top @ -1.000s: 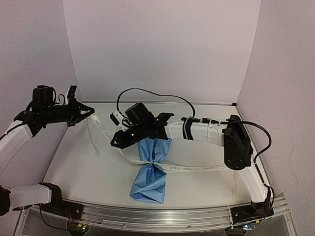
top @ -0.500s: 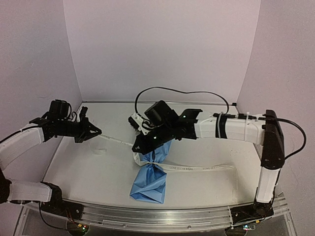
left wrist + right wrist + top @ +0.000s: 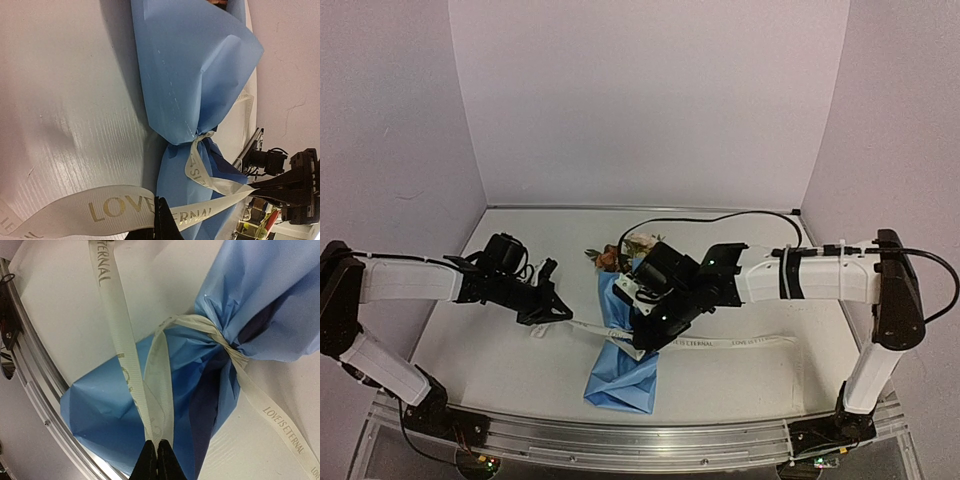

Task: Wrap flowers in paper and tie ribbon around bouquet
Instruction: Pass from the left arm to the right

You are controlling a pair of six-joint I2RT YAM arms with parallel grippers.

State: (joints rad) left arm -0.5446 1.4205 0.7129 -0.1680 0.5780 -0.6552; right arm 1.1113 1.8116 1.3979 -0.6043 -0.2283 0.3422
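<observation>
Btm of top view: metal rail (image 3: 650, 437) runs across the near edge, w/ an arm base at each corner. Just above it, ctr frame, the bouquet (image 3: 615, 390) lies flat on the white desk (image 3: 480, 350), flared stem end nearest the rail. The paper (image 3: 632, 372) is light blue and pinched to a narrow waist a bit higher up. The ribbon (image 3: 750, 342) is wound round that waist. One long cream tail w/ gold lettering trails along the desk toward the right of frame.

R hand (image 3: 640, 343) sits right over the waist, arm reaching in from the right. In its wrist view the fingers (image 3: 148, 465) are pressed fully together at btm ctr, nipping two ribbon strands that meet there. One strand comes off the wrap round the paper, the other runs to the upper left of that frame.

L hand (image 3: 560, 314) is left of the waist, low over the desk, also clamped tight on the ribbon. A short stretch spans from it to the bouquet. Its wrist view shows the fingertips (image 3: 161, 225) at btm ctr w/ the lettered band crossing them.

Farther up, the flowers (image 3: 620, 255) show cream, peach & rust heads poking out of the paper's top end, partly hidden by the R arm. A black cable (image 3: 720, 215) arcs above them. Pale lilac walls (image 3: 650, 100) close the back.
</observation>
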